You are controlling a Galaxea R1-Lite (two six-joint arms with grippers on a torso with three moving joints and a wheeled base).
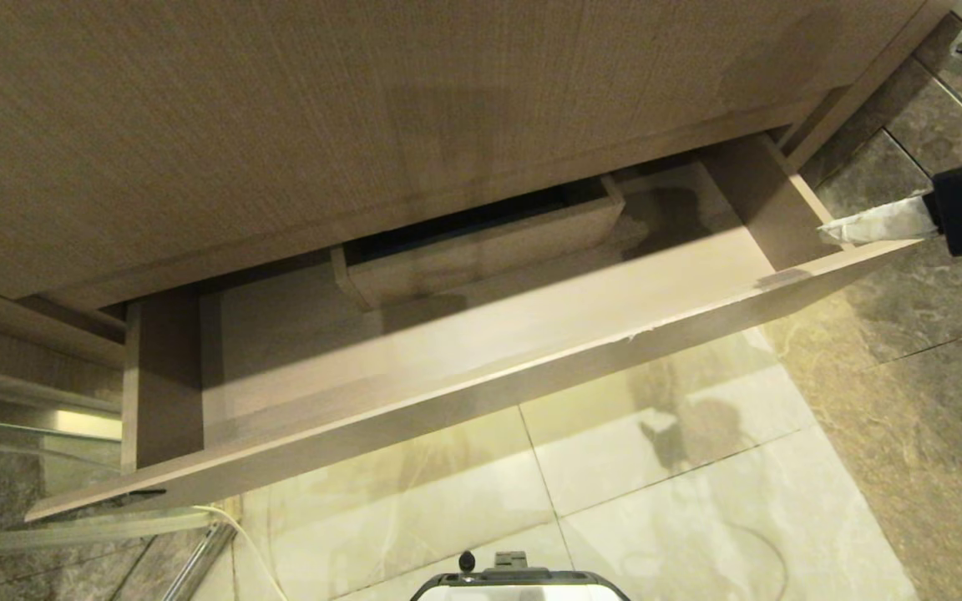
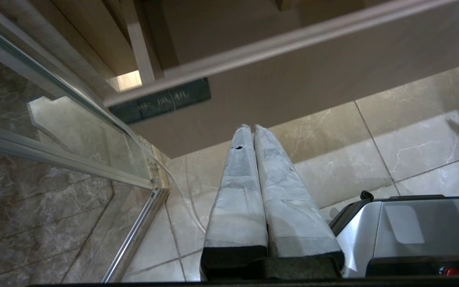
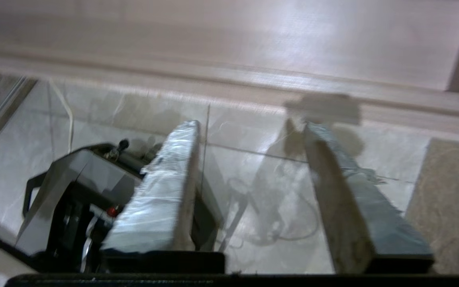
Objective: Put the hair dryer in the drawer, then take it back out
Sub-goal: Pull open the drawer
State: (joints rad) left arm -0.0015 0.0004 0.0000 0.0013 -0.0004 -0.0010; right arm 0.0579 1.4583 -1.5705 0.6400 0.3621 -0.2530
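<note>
Drawer (image 1: 481,351) pulled open across the middle of the head view, interior bare wood, boxed cutout (image 1: 481,250) at its back. Hair dryer nowhere visible in any view. Right gripper (image 1: 844,231) at the right edge, beside the drawer's right front corner, fingers spread apart, holding nothing. Left gripper (image 2: 252,128) low over the tiled floor (image 1: 681,501), fingers pressed together, empty.

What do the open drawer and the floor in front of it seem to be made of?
The drawer looks like light wood-grain board, probably laminate or veneer: fine straight grain, matte surface, and a small chip on its front edge. The floor looks like polished stone or marble-look tile: veined pattern, thin joints between slabs, and glossy reflections. Which exactly, I cannot tell.
</note>
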